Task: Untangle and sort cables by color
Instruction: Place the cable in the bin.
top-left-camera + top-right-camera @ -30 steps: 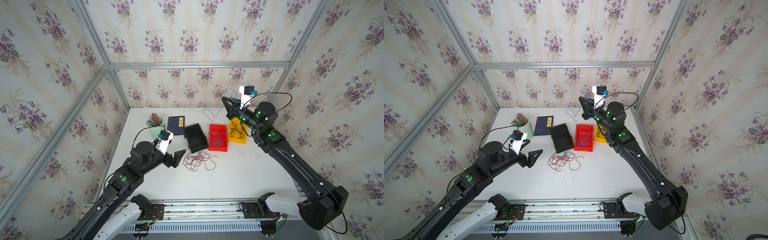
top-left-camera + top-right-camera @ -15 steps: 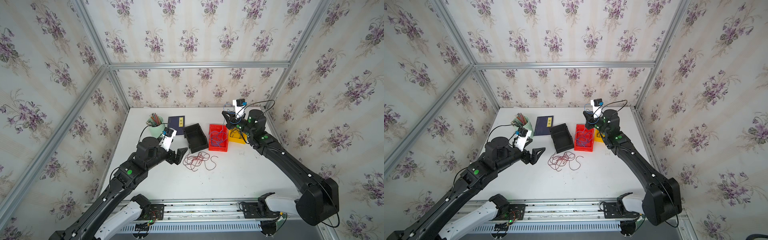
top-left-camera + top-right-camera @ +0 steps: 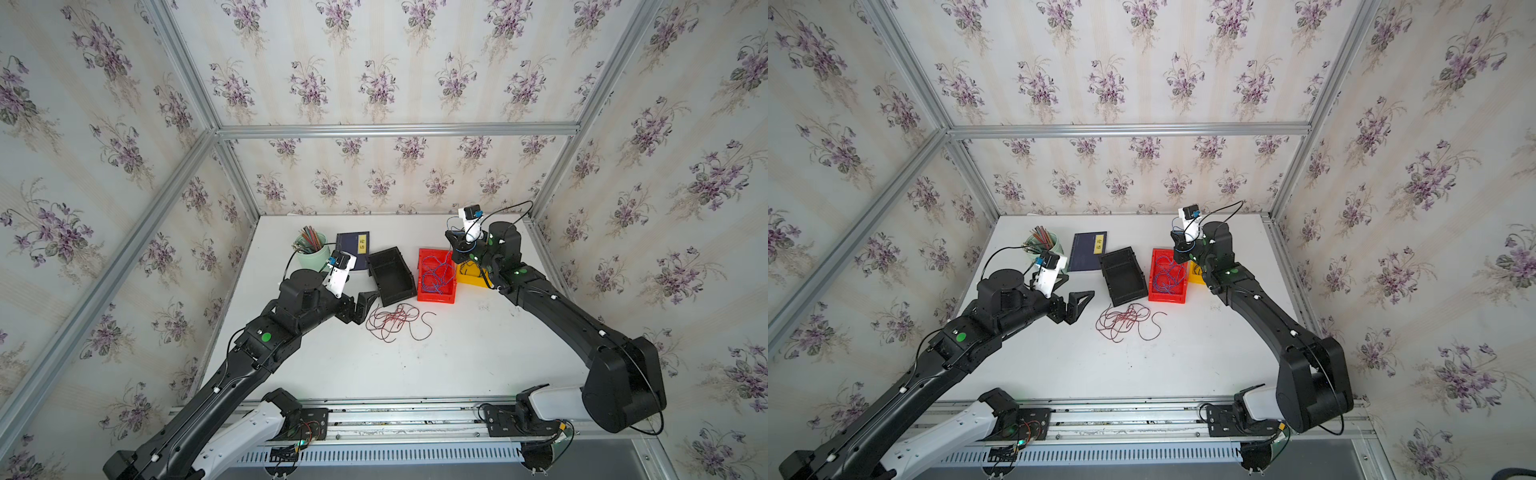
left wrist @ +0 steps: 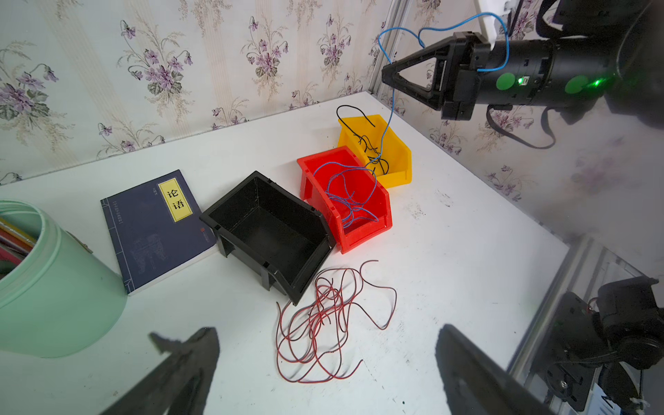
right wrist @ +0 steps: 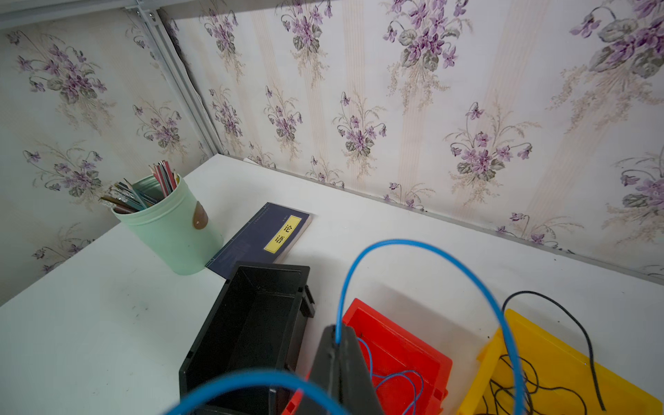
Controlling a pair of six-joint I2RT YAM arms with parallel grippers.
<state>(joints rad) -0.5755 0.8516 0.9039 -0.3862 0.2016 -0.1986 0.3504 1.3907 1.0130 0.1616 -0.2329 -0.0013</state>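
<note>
White table (image 4: 449,251), contents from left to right. Item: pale green cup (image 4: 54,287), upright near the back left corner, packed with coloured pencils (image 5: 143,194). Item: dark blue book (image 4: 151,230) with a yellow title label, lying flat just beside the cup. Item: left gripper (image 4: 327,328), released, jaws spread wide and holding nothing, hanging above the table just left of the loose heap. Item: black bin (image 4: 273,237), set at an angle between the book and the red bin, no strand visible inside. Item: red cables (image 4: 323,316), a loose tangled heap flat on the table just in front of the black bin, outside every bin. Item: red bin (image 4: 363,239), touching or nearly touching the black bin, containing the coiled blue cables (image 4: 350,194). Item: yellow bin (image 4: 400,169), just behind and beside the red bin, containing the black cables (image 4: 370,143), one end arching over its rim. Item: right gripper (image 4: 387,73), raised above the yellow and red bins, clenched on a single blue cable (image 5: 402,241) that loops above the fingers and trails down over the yellow bin toward the red bin.
</note>
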